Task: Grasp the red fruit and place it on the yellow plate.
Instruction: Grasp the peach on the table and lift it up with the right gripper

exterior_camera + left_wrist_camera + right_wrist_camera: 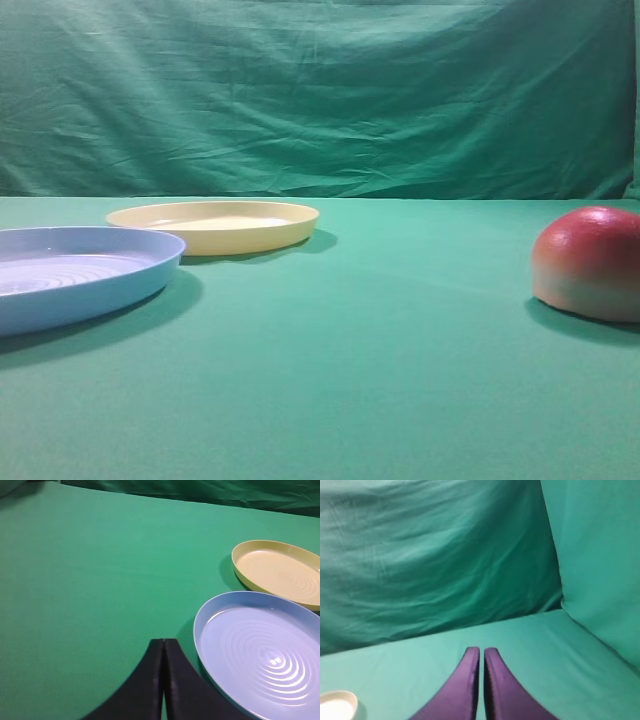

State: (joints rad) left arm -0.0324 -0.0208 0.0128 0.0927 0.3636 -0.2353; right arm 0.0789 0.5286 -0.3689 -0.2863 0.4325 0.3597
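Note:
The red fruit [592, 262], a smooth dome that is red on top and pale at the base, rests on the green cloth at the right edge of the exterior view. The yellow plate [213, 225] lies far left of it, towards the back, and holds nothing; the left wrist view shows it too [280, 572]. My left gripper [163, 641] is shut and holds nothing, low over the cloth just left of the blue plate. My right gripper [482, 650] is also shut on nothing, pointing at bare cloth. Neither gripper shows in the exterior view.
A light-blue ringed plate [70, 275] sits in front of the yellow one at the left [260, 650]. Green cloth covers the table and hangs as a backdrop. A pale rounded thing [336, 705] shows at the right wrist view's bottom-left corner; what it is I cannot tell.

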